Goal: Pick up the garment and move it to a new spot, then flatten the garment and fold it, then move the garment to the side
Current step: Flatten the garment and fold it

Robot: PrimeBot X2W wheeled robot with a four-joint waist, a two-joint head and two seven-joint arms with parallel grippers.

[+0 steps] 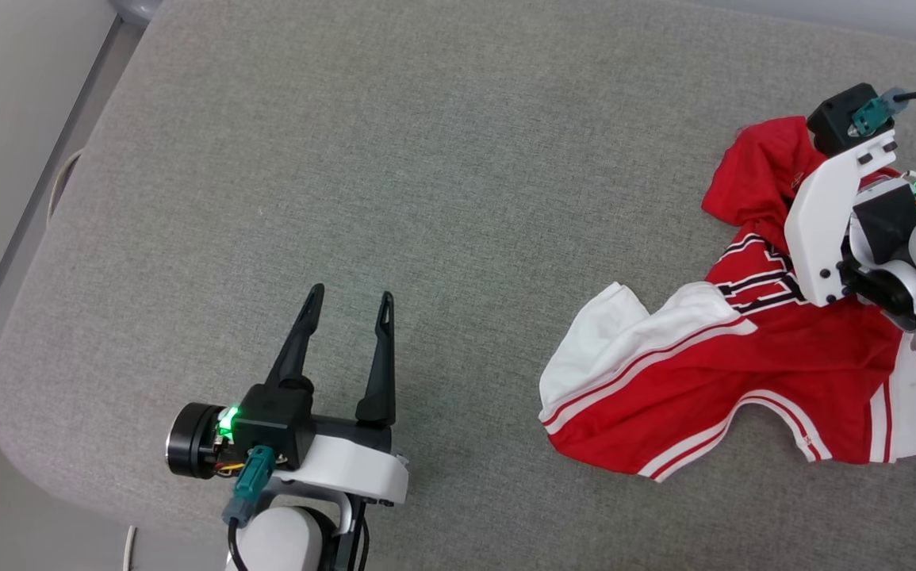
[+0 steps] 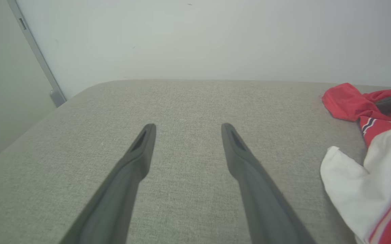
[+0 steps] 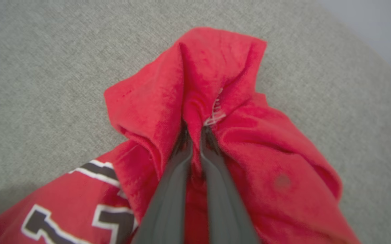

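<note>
On the grey surface point(image 1: 458, 159) the garment point(image 1: 743, 381) lies well to the right of our left gripper point(image 1: 350, 301), which stands wide and empty, while our right gripper point(image 3: 195, 130) is clamped on its red fold, though it is just starting to open.

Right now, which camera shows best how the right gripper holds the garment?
The right wrist view: the right gripper is pinched on a bunched red fold of the garment. The head view shows the garment crumpled, but the arm's wrist hides the fingertips. The left wrist view catches a white sleeve and a red fold at its right edge.
</note>
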